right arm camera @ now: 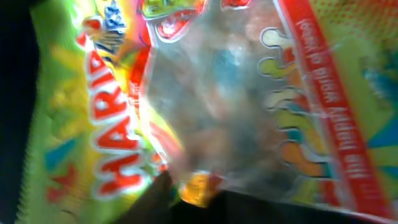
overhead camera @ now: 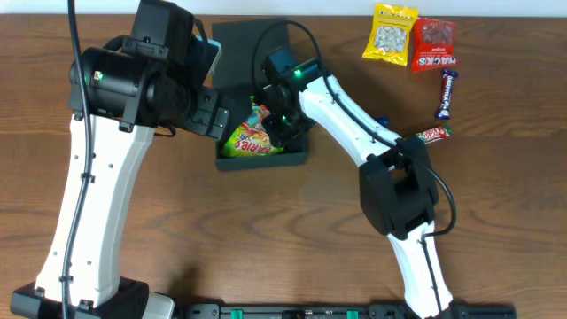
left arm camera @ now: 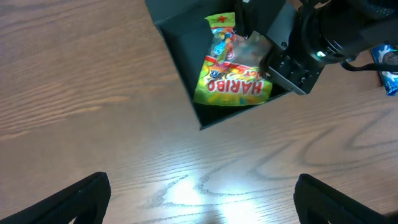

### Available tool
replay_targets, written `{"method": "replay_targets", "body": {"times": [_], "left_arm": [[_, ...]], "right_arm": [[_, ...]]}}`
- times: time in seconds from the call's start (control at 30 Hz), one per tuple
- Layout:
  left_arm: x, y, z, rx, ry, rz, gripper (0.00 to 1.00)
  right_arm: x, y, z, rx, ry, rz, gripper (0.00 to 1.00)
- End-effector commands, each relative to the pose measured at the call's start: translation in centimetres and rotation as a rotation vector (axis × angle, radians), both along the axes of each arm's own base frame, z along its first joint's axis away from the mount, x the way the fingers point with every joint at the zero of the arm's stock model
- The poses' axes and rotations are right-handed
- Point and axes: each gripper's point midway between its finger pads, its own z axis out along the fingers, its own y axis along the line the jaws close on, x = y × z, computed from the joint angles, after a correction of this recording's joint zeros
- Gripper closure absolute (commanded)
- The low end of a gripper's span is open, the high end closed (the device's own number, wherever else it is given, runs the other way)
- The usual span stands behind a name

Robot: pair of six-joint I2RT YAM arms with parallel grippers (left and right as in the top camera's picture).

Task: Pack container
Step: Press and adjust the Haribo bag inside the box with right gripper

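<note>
The right pincer (overhead camera: 280,124) sits against the Haribo bag (left arm camera: 231,90) inside the container (overhead camera: 264,161); I cannot tell its grip. The left pincer (left arm camera: 202,198) hangs released, empty

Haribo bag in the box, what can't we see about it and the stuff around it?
- Haribo bag, overhead: right side hidden under the right end effector.
- Right wrist view: too close and blurry; whether the bag is gripped is unclear.
- Container, overhead: left side hidden behind the left arm.
- Blue wrapper, left wrist: cut off by the right edge.
</note>
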Motion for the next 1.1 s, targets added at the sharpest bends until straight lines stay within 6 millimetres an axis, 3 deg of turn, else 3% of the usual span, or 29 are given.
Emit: {"method": "replay_targets", "body": {"times": [0.0,0.2,0.5,0.7,1.07], "left_arm": [[-0.3,0.3,0.3,0.013,-0.012,-0.012,0.05],[-0.3,0.3,0.3,0.013,-0.012,-0.012,0.05],[-0.3,0.3,0.3,0.013,-0.012,-0.012,0.05],[-0.3,0.3,0.3,0.013,-0.012,-0.012,0.05],[-0.3,0.3,0.3,0.013,-0.012,-0.012,0.05]], "right_arm": [[-0.4,0.2,-1.0,-0.005,0.012,0.046,0.99],[-0.3,0.2,-0.5,0.0,0.006,0.038,0.99],[0.2,0.8,4.6,0.071,-0.134,0.217,0.99],[-0.6,2.7,7.9,0.216,-0.173,0.325,0.99],[-0.8,6.3,10.2,0.44,-0.223,0.439,0.99]]}}
